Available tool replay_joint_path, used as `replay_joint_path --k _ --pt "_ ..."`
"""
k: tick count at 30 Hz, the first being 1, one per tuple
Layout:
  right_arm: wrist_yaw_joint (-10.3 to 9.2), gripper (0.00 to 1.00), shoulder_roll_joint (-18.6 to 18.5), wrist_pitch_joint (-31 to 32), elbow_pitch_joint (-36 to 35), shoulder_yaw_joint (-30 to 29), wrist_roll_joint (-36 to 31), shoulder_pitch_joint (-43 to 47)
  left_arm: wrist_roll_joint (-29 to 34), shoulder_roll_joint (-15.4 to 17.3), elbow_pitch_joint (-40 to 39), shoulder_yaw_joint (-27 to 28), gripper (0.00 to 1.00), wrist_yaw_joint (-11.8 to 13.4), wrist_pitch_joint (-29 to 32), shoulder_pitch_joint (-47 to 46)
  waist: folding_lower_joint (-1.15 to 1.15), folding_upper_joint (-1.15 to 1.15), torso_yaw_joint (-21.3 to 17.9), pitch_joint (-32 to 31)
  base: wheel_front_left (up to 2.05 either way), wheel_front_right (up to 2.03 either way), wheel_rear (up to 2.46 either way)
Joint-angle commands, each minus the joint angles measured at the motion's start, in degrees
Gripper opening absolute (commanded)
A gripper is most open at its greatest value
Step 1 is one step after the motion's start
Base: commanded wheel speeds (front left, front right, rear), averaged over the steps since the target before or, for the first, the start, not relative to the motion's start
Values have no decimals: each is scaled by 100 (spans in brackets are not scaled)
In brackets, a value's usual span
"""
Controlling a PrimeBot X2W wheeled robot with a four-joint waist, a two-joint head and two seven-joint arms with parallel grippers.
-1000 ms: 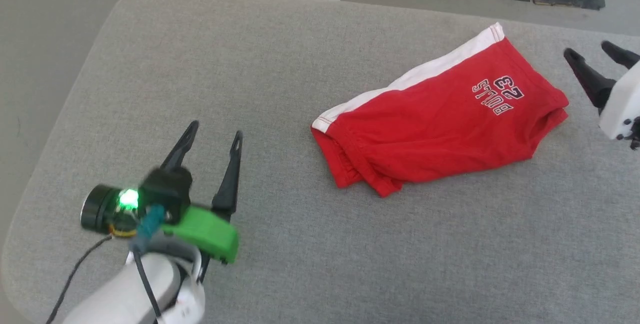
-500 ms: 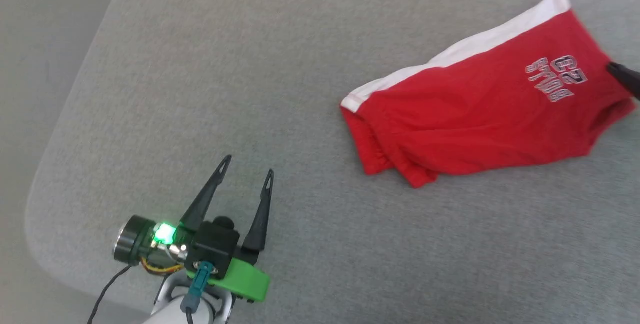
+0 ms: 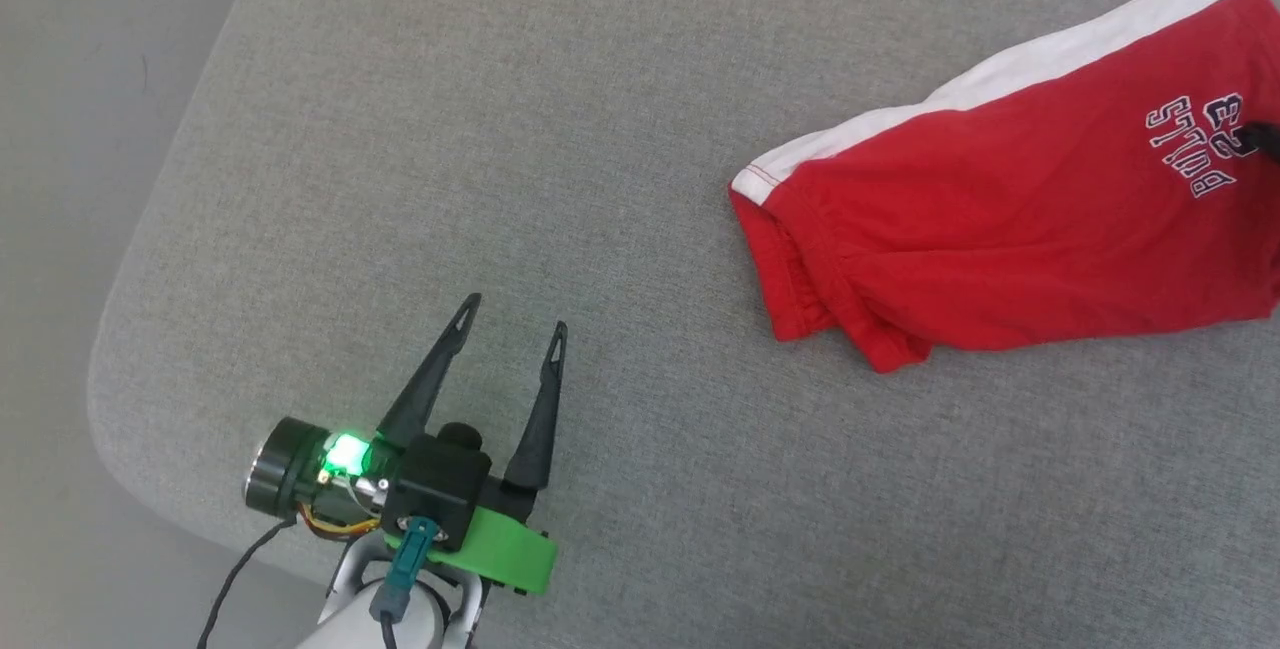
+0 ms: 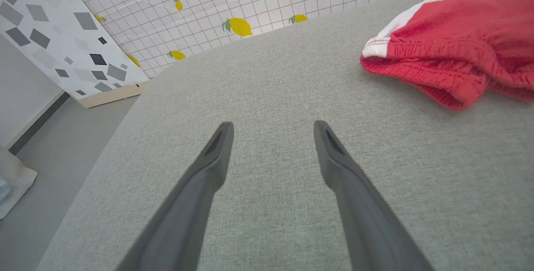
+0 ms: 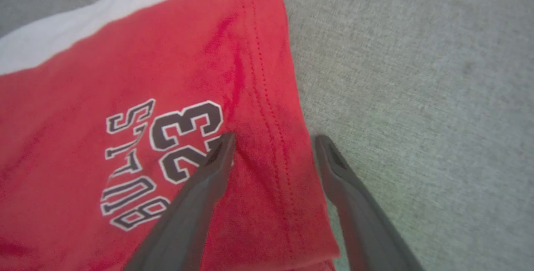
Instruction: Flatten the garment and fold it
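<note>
The garment (image 3: 1010, 229), red shorts with a white side stripe and a printed "BULLS 23", lies folded over on the grey padded table (image 3: 600, 129), its gathered waistband toward my left. My left gripper (image 3: 510, 324) stands open near the table's front left corner, well clear of the garment (image 4: 450, 54); its view has the open left gripper (image 4: 273, 128) over bare table. My right gripper (image 5: 273, 141) is open and straddles the hem edge of the garment (image 5: 125, 95), one finger over the print, the other over the table. A dark fingertip (image 3: 1265, 137) shows at the right edge.
The table's rounded front left corner (image 3: 120, 369) drops to a grey floor (image 3: 60, 229). Beyond the table's far end stand a lemon-patterned tiled panel (image 4: 250, 3) and a grey-speckled panel (image 4: 62, 41).
The head camera has swung, shifting the whole picture right. My right gripper has come over the garment's hem edge. My left gripper stays open over the table's front left.
</note>
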Motion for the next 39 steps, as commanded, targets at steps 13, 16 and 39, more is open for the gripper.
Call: replay_joint_path --k 13,16,39 --pt "-6 0 299 -4 -353 -177 -37 708 146 -172 218 268 100 -318 -51 220 0 0 -119 -219 0 0 0" --pt "-6 0 302 -202 -367 -405 6 818 149 -196 267 271 100 -367 -51 257 0 0 -189 -350 0 0 0" --pt "-6 0 764 -344 -1081 -3607 -831 3487 -42 -196 466 169 100 -451 27 508 0 0 -833 -1248 0 0 0"
